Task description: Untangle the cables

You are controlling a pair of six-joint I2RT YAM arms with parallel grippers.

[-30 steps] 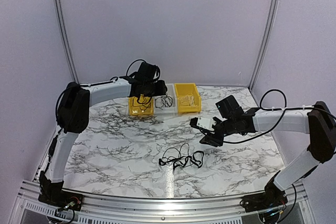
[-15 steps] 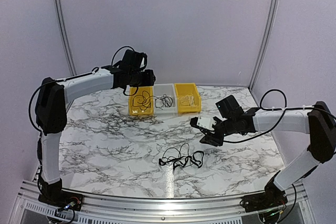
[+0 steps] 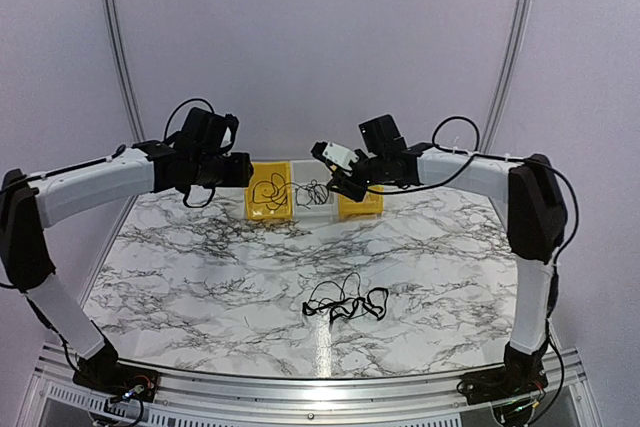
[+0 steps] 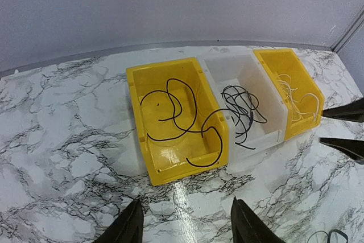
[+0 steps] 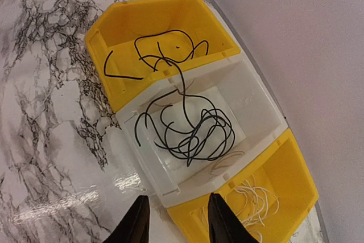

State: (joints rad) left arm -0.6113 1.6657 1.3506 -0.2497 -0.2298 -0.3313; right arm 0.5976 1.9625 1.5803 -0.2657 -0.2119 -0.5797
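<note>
Cables (image 3: 345,302) lie seemingly tangled; left pincer (image 4: 186,227) and right pincer (image 5: 177,220) gape, empty.

Left arm extends in from the left of the white bin (image 4: 263,139), forearm near level and raised. Left gripper (image 4: 187,214) sits short of the bin's near-left side, jaws parted, nothing held. Right arm reaches in from the bin's right. Right gripper (image 5: 177,204) hangs above the bin's near edge, jaws parted, nothing held.

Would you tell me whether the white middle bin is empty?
No, the white bin holds a coil of black cords.
</note>
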